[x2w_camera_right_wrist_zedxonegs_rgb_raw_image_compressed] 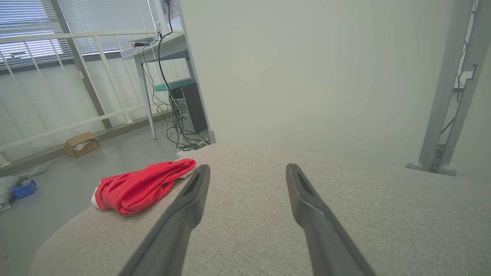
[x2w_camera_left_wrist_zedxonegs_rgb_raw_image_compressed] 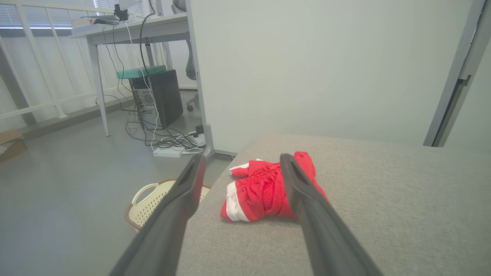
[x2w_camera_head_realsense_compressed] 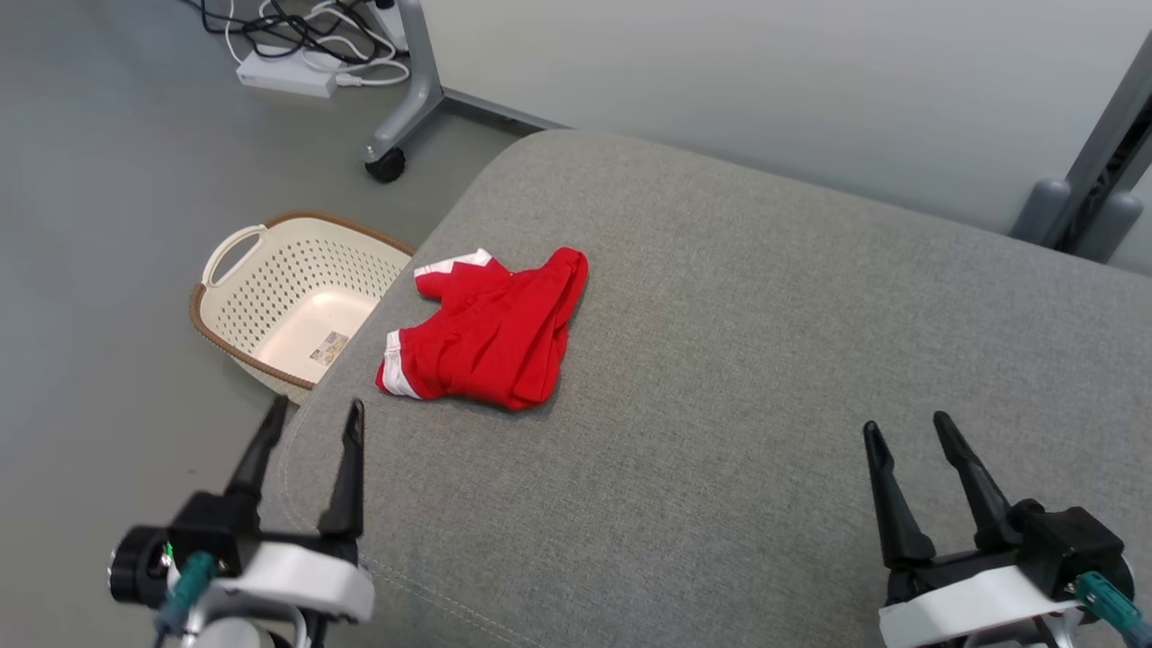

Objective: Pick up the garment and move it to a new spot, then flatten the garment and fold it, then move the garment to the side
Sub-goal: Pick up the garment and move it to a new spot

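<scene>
The garment [x2w_camera_head_realsense_compressed: 490, 328] is a pair of red shorts with white trim, lying crumpled near the left edge of a grey fabric surface [x2w_camera_head_realsense_compressed: 765, 360]. My left gripper [x2w_camera_head_realsense_compressed: 318, 416] stands open at the lower left, over the surface's left edge, a short way in front of the garment. Its wrist view shows the garment [x2w_camera_left_wrist_zedxonegs_rgb_raw_image_compressed: 261, 189] ahead between the open fingers [x2w_camera_left_wrist_zedxonegs_rgb_raw_image_compressed: 180, 199]. My right gripper [x2w_camera_head_realsense_compressed: 906, 428] stands open at the lower right, far from the garment. From the right wrist the garment [x2w_camera_right_wrist_zedxonegs_rgb_raw_image_compressed: 142, 186] lies off to the left of the gripper [x2w_camera_right_wrist_zedxonegs_rgb_raw_image_compressed: 247, 168].
A cream perforated laundry basket [x2w_camera_head_realsense_compressed: 297, 301] with a brown rim sits on the floor just left of the surface, close to the garment. A wheeled frame leg [x2w_camera_head_realsense_compressed: 405, 99] and a power strip with cables [x2w_camera_head_realsense_compressed: 288, 72] lie behind. A pale wall borders the far side.
</scene>
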`<state>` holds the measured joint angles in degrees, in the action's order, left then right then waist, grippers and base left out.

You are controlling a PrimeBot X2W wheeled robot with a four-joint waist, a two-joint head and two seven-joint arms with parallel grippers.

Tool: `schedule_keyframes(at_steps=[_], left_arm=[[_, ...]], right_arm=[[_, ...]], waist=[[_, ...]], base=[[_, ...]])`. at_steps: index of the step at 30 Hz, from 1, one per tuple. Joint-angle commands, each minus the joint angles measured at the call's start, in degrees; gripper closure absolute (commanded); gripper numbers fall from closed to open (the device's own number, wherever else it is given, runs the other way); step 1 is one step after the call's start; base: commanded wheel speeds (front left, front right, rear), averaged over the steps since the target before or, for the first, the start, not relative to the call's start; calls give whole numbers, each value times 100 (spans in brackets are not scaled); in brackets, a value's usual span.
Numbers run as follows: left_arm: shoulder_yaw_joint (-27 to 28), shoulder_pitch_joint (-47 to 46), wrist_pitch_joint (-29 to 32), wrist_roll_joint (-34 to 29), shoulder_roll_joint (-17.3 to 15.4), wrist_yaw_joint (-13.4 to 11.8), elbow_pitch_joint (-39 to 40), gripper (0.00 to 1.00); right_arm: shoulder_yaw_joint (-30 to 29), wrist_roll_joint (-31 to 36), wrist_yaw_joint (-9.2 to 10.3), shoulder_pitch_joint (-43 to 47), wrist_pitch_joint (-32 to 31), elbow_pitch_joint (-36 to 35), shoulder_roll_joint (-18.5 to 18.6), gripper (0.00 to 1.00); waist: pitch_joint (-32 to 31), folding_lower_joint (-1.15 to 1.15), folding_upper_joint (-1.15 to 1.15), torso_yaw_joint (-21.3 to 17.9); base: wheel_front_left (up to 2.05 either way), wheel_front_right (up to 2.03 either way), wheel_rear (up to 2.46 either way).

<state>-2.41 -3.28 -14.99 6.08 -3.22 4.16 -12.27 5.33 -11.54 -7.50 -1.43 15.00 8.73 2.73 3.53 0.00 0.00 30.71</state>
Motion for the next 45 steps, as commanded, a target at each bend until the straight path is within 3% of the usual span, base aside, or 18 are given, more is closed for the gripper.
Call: schedule_keyframes(at_steps=[1, 7, 11, 14, 15, 17, 18, 23, 27, 31, 43, 44, 45], left_arm=[[61, -184, -21, 17, -44, 58, -52, 0], [469, -1091, -20, 248, -417, 292, -361, 0], [350, -1772, -13, 561, -836, 337, -907, 0], [-254, -2323, -8, 1177, -1231, 337, -1537, 0], [-833, -2692, 215, 1779, -1477, 339, -1909, 0], [-1122, -2860, 368, 2059, -1630, 339, -2027, 0], [-1803, -3131, 709, 2589, -1942, 340, -2174, 0], [-3112, -3630, 1485, 3911, -2521, 341, -2180, 0], [-3816, -3938, 1848, 4667, -2880, 341, -2230, 0], [-4193, -4244, 2154, 5075, -3025, 341, -2686, 0], [-4769, -4607, 2828, 5828, -2967, 335, -3602, 0], [-4820, -4626, 2886, 5870, -2963, 336, -3626, 29], [-4867, -4659, 2866, 5901, -2966, 336, -3592, 93]], right_arm=[[-55, 48, 2, 39, 27, -40, 38, 0], [-178, 270, 2, -41, 27, -243, 43, 0], [-169, 429, 2, -202, 27, -258, 42, 0], [-145, 484, 2, -318, 27, -270, 61, 0], [-100, 499, 2, -424, 27, -272, 59, 0], [-76, 510, 2, -466, 27, -276, 57, 0], [-33, 520, 2, -563, 28, -275, 56, 0], [-8, 546, 2, -721, 27, -284, 48, 0], [41, 547, 2, -849, 27, -287, 43, 0], [73, 526, 2, -951, 27, -271, 39, 0], [101, 446, 2, -991, 27, -269, 34, 0], [101, 437, 2, -990, 27, -263, 34, 0], [99, 426, 2, -992, 27, -253, 34, 0]], waist=[[87, 0, 0, -3], [549, 0, 0, -421], [864, 0, 0, -721], [1085, 0, 0, -938], [1210, 0, 0, -1067], [1264, 0, 0, -1127], [1371, 0, 0, -1250], [1603, 0, 0, -1497], [1779, 0, 0, -1670], [1905, 0, 0, -1820], [2011, 0, 0, -1988], [2009, 0, 0, -1988], [2009, 0, 0, -1985]], base=[[0, 0, 0], [0, 0, 0], [0, 0, 0], [0, 0, 0], [0, 0, 0], [0, 0, 0], [0, 0, 0], [0, 0, 0], [0, 0, 0], [0, 0, 0], [0, 0, 0], [0, 0, 0], [0, 0, 0]])
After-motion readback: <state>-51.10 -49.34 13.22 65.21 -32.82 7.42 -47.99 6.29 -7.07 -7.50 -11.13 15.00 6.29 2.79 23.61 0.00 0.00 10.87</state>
